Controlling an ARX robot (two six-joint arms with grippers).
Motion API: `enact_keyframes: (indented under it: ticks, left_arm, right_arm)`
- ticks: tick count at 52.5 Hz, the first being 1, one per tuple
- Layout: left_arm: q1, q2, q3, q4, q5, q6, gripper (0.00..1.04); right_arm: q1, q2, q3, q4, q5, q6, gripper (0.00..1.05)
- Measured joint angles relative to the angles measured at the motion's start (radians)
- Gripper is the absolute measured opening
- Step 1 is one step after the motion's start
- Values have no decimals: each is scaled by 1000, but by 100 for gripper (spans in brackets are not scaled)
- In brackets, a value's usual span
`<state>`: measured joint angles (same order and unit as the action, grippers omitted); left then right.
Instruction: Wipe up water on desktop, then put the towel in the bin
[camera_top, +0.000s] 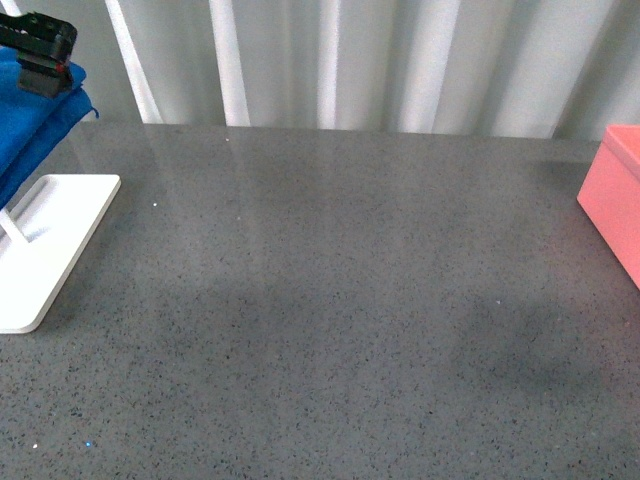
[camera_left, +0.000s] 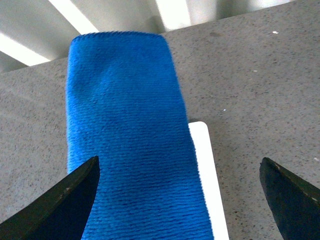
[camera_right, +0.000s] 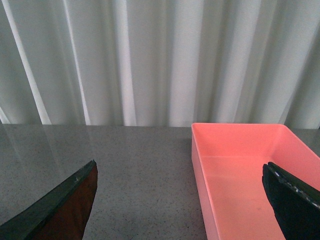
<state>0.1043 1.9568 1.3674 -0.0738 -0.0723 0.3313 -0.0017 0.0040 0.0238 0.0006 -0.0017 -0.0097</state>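
The towel (camera_left: 125, 140) is fuzzy cloth. The bench (camera_top: 330, 300) is smooth, speckled and a bit shiny. The bin (camera_right: 240, 175) is smooth plastic.

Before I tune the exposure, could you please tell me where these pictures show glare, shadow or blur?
Front view: pale reflections of the curtain streak the far desktop, and soft shadows darken its middle and right. Left wrist view: the towel is sharp, evenly lit; the left tool is a dark silhouette. Right wrist view: the bin is evenly lit, the right tool dark.

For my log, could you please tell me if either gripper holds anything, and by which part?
Nothing is held: the left gripper stands open over the towel, the right gripper open and empty.
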Motion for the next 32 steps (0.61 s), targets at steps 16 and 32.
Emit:
enact_keyframes:
  ticks: [16,32]
  left_arm:
    - [58,40,13,-3,10,-18,98]
    - [55,76,19,-3,27,-26,98]
  right_arm:
    - [0,0,0,0,0,0,98]
    - [0,0,0,0,0,0,98]
